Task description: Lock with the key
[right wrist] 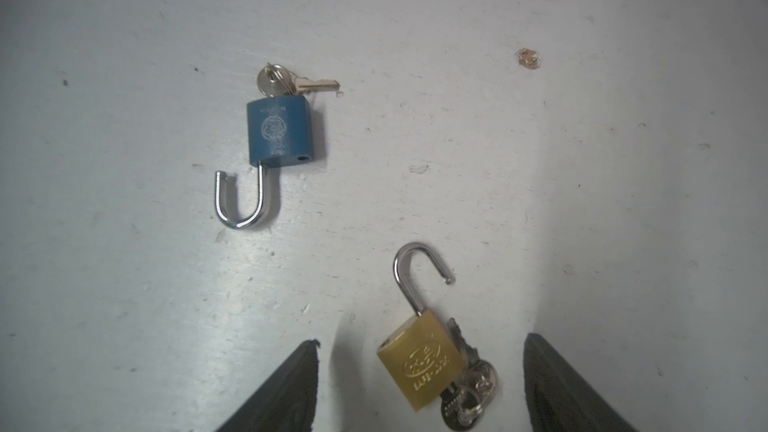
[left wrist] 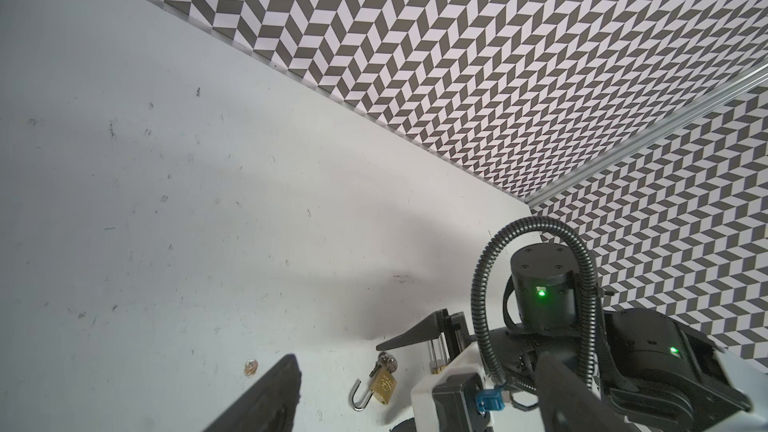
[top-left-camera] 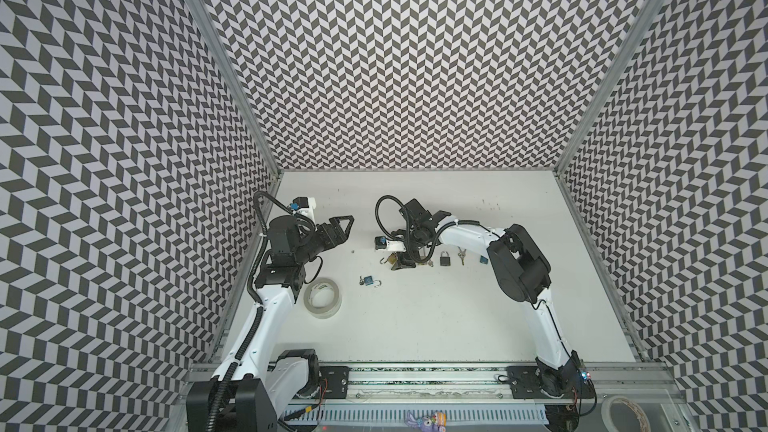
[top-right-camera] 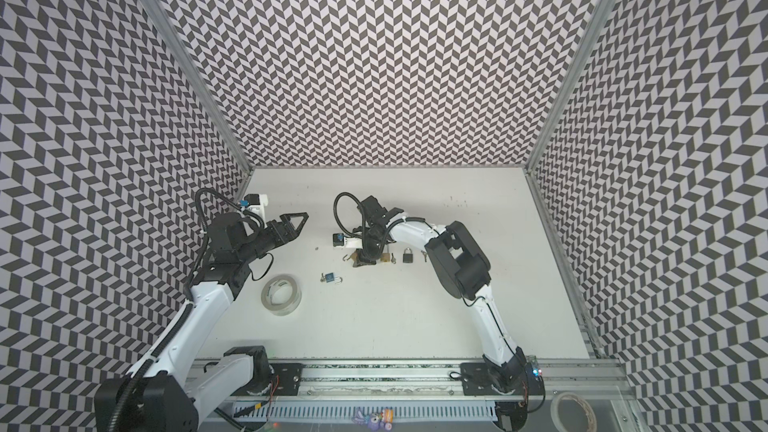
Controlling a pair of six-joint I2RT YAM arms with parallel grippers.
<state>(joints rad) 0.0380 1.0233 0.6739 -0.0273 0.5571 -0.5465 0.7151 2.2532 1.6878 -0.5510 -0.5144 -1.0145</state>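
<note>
Brass padlock (right wrist: 419,361) between spread right gripper (right wrist: 419,339) fingers (right wrist: 291,388), untouched; long axis roughly along gap, open shackle (right wrist: 402,272) pointing outward (keys (right wrist: 471,390) at base). Left gripper (top-left-camera: 349,227) released.

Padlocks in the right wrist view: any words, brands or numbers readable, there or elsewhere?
Brass padlock: stamped emblem and lettering, too blurred to read.
Blue padlock: round emblem, small lettering, too blurred.
Tape roll: label inside, too small.
No text reads clearly.

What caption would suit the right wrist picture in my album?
Open right gripper straddles a brass padlock, shackle open, keys at its base; a blue padlock lies nearby, also open.
</note>
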